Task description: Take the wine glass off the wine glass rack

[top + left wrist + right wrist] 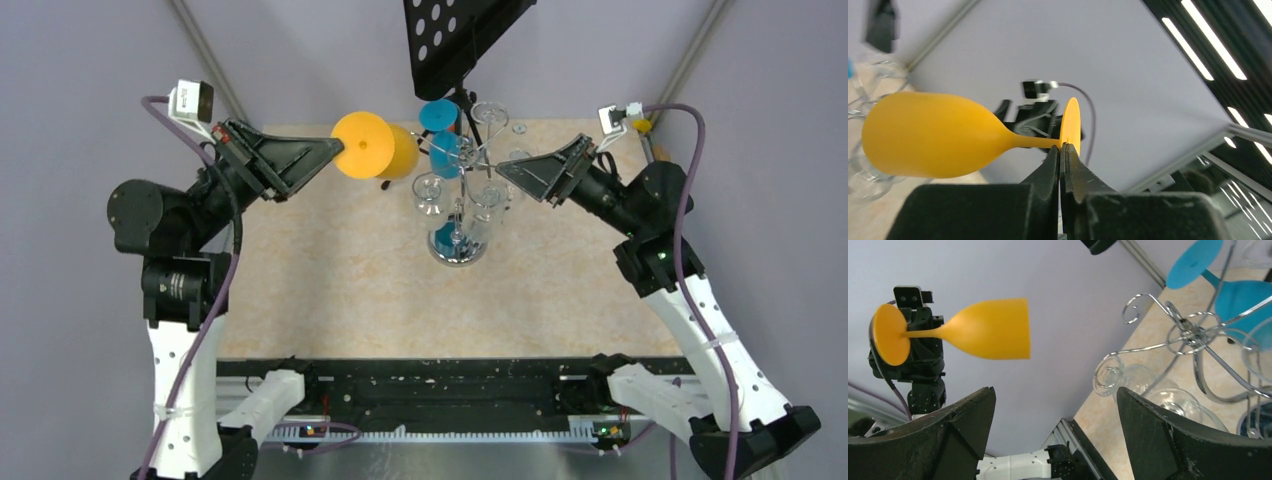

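Background stuff only. There's a black perforated plate (462,35) on a dark stand, out past the tips of both pincers, roughly between the left pincer (338,148) and the right pincer (503,167) but further toward the back wall. A blue glass (445,153) sits near the right pincer's tip, on the side facing the left one. A couple of clear glasses (430,192) are lower down, near it too. The beige marbled table (340,290) lies under both pincers, with lilac-grey walls (300,60) beyond them. A black rail (440,385) runs along the table's front edge. Ceiling light strips (1213,45) show above and right of the left pincer.
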`<state>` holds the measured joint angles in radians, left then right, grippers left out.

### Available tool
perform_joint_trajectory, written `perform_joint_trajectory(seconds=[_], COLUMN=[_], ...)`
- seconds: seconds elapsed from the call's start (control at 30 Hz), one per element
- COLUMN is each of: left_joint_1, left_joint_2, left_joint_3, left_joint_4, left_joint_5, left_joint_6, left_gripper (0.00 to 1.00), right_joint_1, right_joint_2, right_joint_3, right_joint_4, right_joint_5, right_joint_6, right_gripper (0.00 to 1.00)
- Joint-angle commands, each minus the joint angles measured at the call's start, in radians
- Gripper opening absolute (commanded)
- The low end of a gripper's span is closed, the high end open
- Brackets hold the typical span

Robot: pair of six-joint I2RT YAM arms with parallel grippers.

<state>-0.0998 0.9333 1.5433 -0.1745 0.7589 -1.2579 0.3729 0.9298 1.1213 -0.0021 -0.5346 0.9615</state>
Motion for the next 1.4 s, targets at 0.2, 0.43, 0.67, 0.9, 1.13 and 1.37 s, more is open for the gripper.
perform_joint_trajectory(seconds=[0.2, 0.43, 0.67, 0.9, 1.13, 1.37], left_joint_1=[-0.012, -0.048, -0.085, -0.111, -0.125, -0.129], left_joint_2=[0.002, 0.014, 0.032, 0.034, 0.030, 0.032], left_joint_3=[-0.139, -0.184, -0.210, -0.254, -0.280, -0.283], left_joint_4=[0.730, 0.785, 0.804, 0.861, 0.899, 0.928], left_joint_5=[0.039, -0.052, -0.065, -0.082, -0.097, -0.093], left_joint_6=[-0.602, -0.666, -0.688, -0.723, -0.731, -0.721], left_gripper=[0.00, 0.00, 0.00, 0.00, 0.00, 0.00], right_joint_1=[0.117, 0.160, 0.202, 0.211, 0.236, 0.250], right_joint_2=[0.087, 0.141, 0.189, 0.253, 0.311, 0.327], right_joint_3=[0.074, 0.097, 0.121, 0.134, 0.151, 0.168], right_joint_4=[0.336, 0.541, 0.637, 0.828, 0.990, 1.039], right_joint_5=[0.010, -0.028, -0.060, -0.107, -0.134, -0.136], right_joint_6=[0.071, 0.188, 0.246, 0.352, 0.439, 0.456], right_gripper=[0.94, 0.92, 0.83, 0.65, 0.48, 0.12])
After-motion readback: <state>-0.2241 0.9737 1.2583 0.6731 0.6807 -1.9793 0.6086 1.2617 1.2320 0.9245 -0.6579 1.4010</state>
